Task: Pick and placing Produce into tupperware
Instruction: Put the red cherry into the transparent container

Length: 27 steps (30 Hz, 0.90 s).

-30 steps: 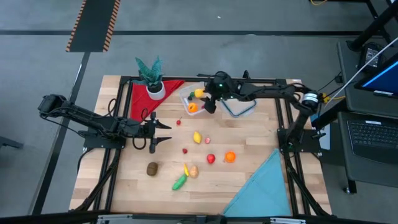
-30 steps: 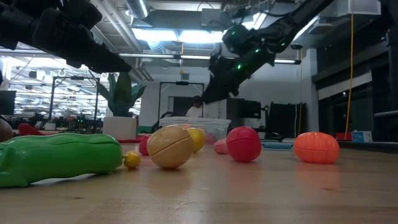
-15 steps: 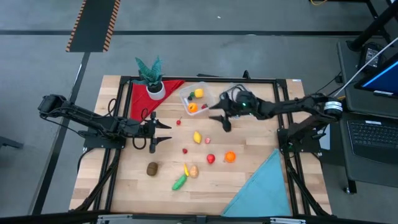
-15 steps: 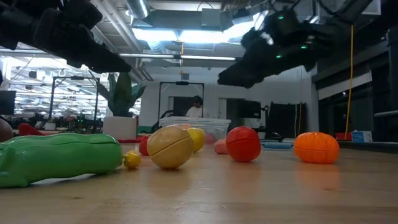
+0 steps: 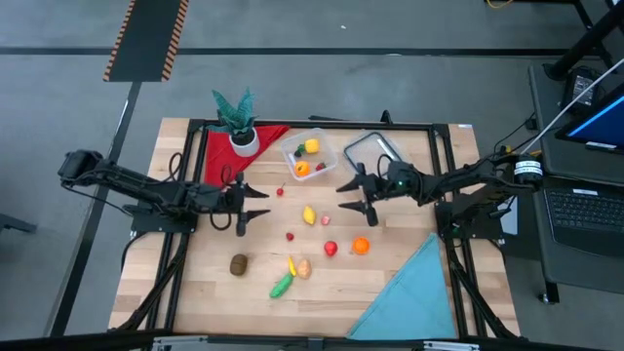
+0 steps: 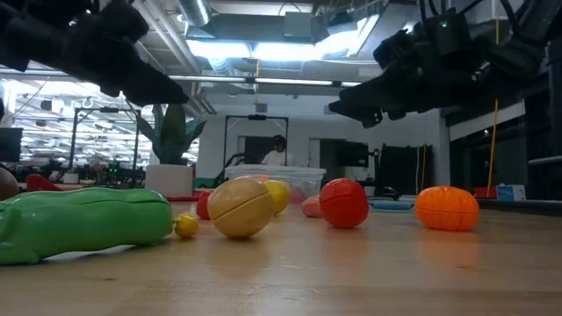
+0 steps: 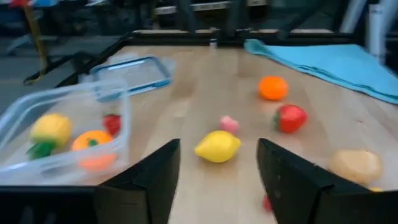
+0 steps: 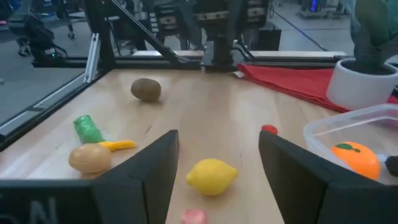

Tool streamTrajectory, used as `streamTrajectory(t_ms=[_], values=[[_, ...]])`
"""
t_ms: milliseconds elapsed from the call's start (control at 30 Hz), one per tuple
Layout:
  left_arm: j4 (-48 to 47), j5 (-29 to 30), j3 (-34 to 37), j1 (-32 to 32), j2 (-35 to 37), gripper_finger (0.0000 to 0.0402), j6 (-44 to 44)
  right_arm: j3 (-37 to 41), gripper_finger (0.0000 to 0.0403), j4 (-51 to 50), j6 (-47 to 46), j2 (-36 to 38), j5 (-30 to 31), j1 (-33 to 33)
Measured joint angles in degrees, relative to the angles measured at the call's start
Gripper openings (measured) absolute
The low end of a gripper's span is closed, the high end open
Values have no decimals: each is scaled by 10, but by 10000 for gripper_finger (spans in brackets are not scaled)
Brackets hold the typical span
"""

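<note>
Overhead picture of a wooden table with two dark robot arms. Over the last second the right gripper has swung away from the tupperware in the upper middle of the frame and now hangs just right of centre, its fingers spread wide and holding nothing. The clear container already holds a yellow piece, an orange piece and a small red one, so one drop-off looks just finished and the arm appears to be heading back for more. The yellow lemon lies at the centre of the frame, directly ahead of that gripper and framed between its fingers in its wrist view. The left gripper has not moved; it waits left of centre, fingers also spread and empty. Much produce remains loose on the wood: a red piece, an orange one, a brown kiwi and a green pod in the lower middle
</note>
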<state>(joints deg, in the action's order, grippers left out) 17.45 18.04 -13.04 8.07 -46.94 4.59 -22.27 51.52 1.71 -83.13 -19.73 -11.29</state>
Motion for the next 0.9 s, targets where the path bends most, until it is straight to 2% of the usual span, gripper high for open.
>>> streamTrajectory(t_ms=[233, 500, 900], values=[[-7, 29, 0, -47, -17, 204, 30, 2, 225, -12, -44, 0, 1, 0], [-8, 28, -3, -73, -92, 204, 67, 2, 225, -16, -42, 0, 4, 0], [-22, 26, -96, -112, -239, 204, 72, 2, 225, -25, -42, 0, 6, 0]])
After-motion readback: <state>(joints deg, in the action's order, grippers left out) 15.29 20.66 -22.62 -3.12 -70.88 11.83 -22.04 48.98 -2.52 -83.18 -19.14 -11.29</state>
